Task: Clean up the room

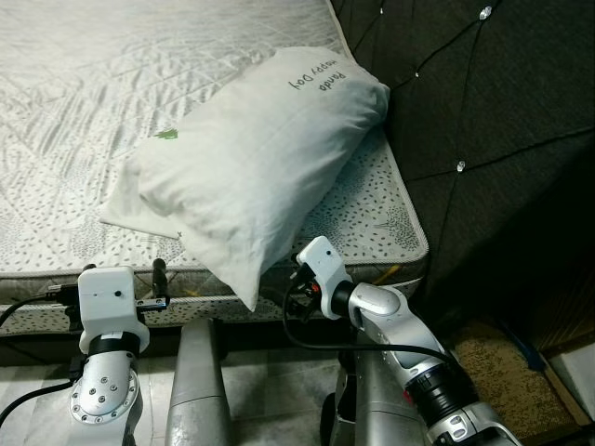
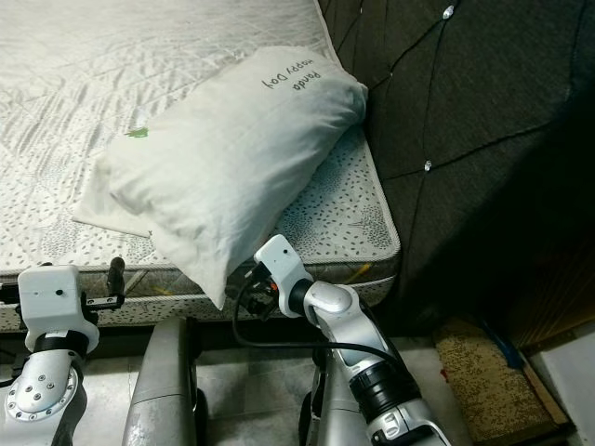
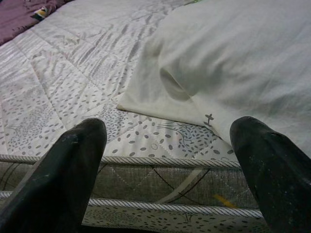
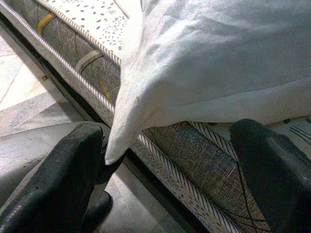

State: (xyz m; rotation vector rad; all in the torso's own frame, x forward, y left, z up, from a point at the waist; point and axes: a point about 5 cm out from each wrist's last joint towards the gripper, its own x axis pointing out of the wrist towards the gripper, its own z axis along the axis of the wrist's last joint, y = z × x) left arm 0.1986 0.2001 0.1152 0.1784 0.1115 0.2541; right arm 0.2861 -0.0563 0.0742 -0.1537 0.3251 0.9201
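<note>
Head-down, wrists close (shared pillow (image 1: 251, 158))

one pillow (image 1: 251, 158), one mattress (image 1: 74, 111), one headboard (image 1: 483, 121), two pincers.

A bed (image 1: 84, 121) with a pale quilted mattress, speckled with small grey leaf marks, takes up the upper left of the frame. Its corded edge (image 1: 390, 269) runs along the lower middle. A dark tufted headboard (image 1: 483, 111) with shiny studs stands at the upper right. Pale tiled floor (image 4: 29, 97) lies below, and a brownish mat (image 1: 493, 358) sits at the lower right
</note>
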